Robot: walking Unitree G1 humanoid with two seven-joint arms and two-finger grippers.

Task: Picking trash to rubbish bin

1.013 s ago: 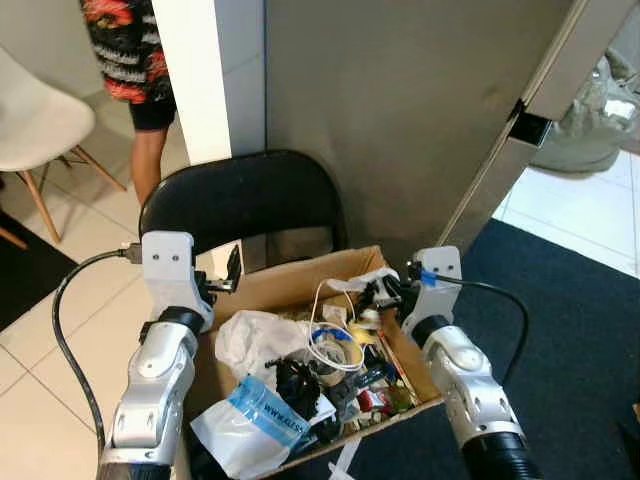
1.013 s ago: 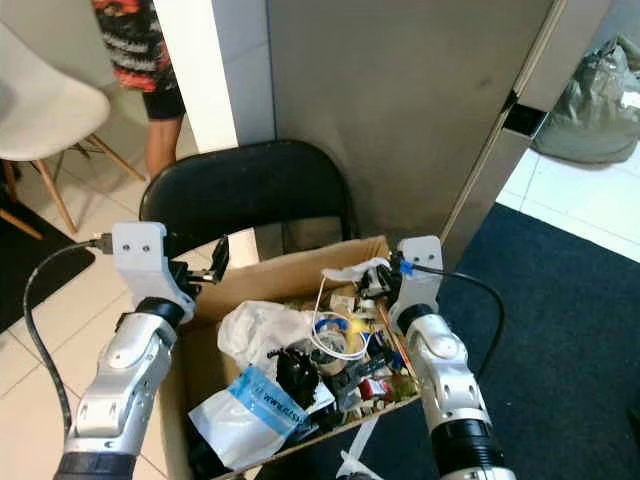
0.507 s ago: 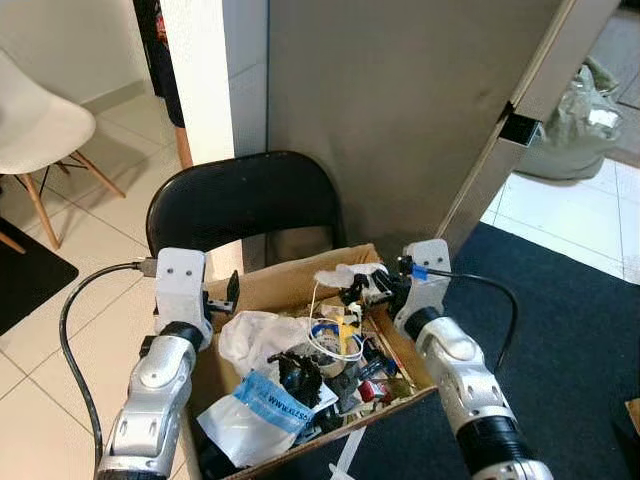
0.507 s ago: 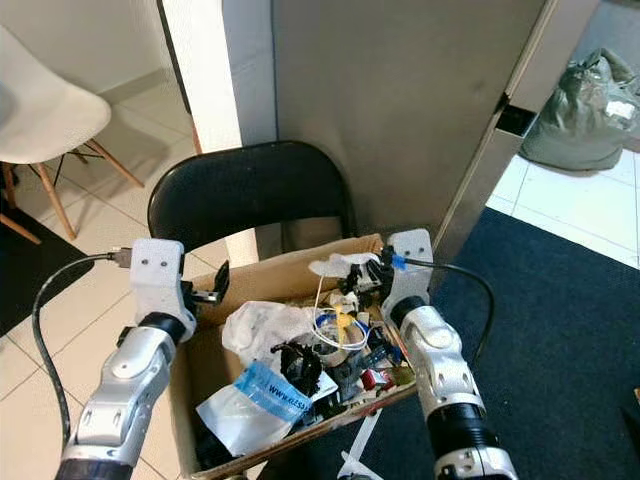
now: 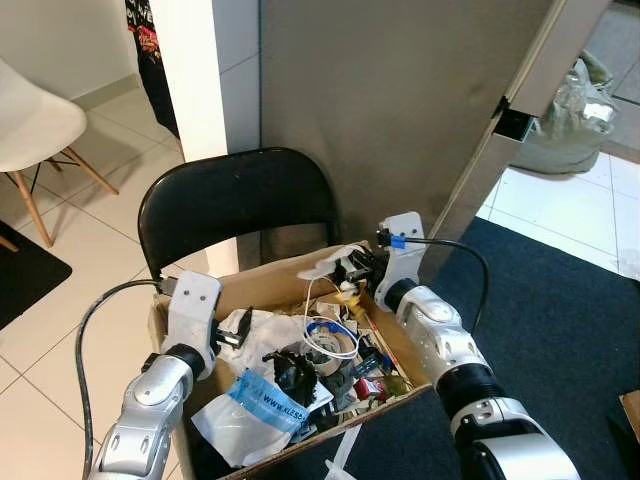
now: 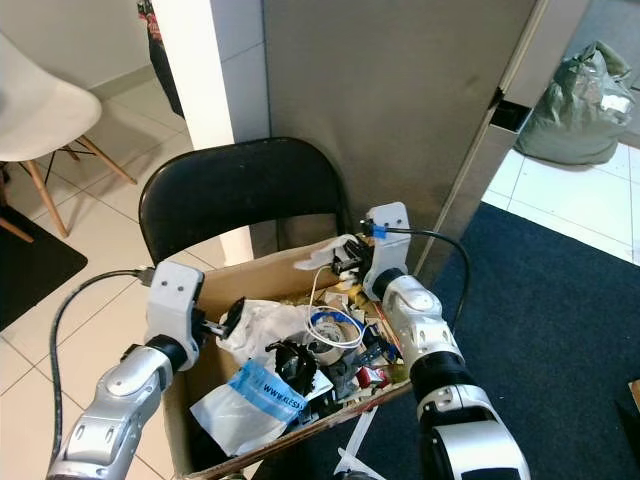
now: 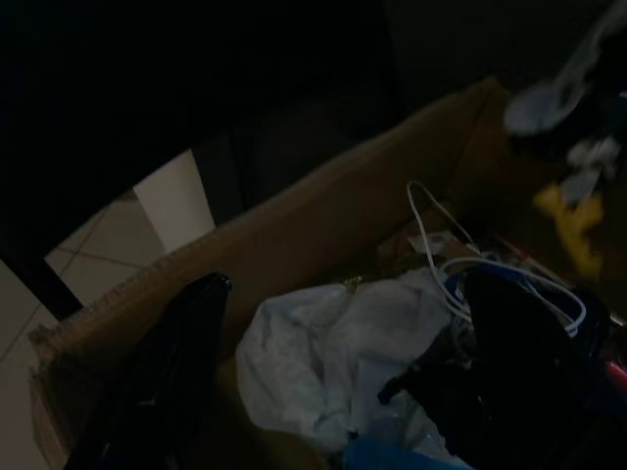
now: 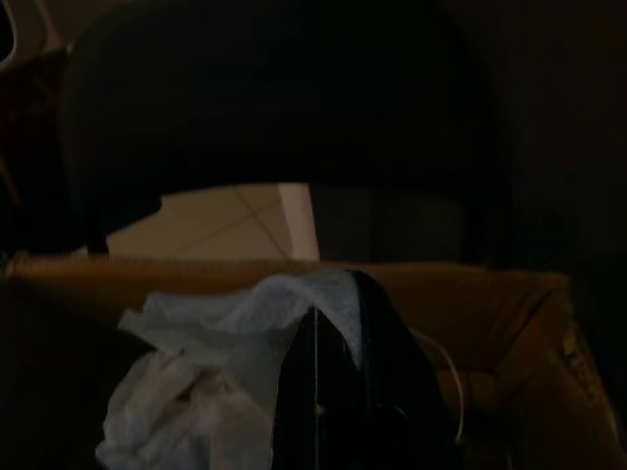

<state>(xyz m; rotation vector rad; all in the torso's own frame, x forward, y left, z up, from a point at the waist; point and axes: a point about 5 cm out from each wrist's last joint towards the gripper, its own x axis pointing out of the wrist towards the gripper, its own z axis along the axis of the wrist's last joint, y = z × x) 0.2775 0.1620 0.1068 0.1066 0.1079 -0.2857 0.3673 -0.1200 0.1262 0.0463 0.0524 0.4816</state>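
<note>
A cardboard box (image 5: pixel 280 281) full of trash sits on a black chair. My right gripper (image 5: pixel 346 268) hangs over the box's far edge, shut on a white tissue (image 5: pixel 330 262) that drapes over its fingers (image 8: pixel 333 392). My left gripper (image 6: pixel 232 318) is low inside the box on its left side, open, with its tips at a crumpled white plastic bag (image 7: pixel 333 362). One of its fingers (image 7: pixel 181 352) lies along the box wall. A blue-and-white plastic bag (image 5: pixel 255 405), a white cable loop (image 5: pixel 325 335) and small dark items fill the rest of the box.
The chair's black backrest (image 5: pixel 235 200) rises just behind the box. A grey partition (image 5: pixel 400 100) and a white pillar (image 5: pixel 190 70) stand behind it. To the left are a white chair (image 5: pixel 35 125) and a person (image 5: pixel 150 55). Dark blue carpet (image 5: pixel 560 300) lies to the right.
My left gripper has dropped from above the box's left wall down onto the white plastic bag. My right gripper, still on the tissue, has shifted toward the box's far edge. The camera moved too.
</note>
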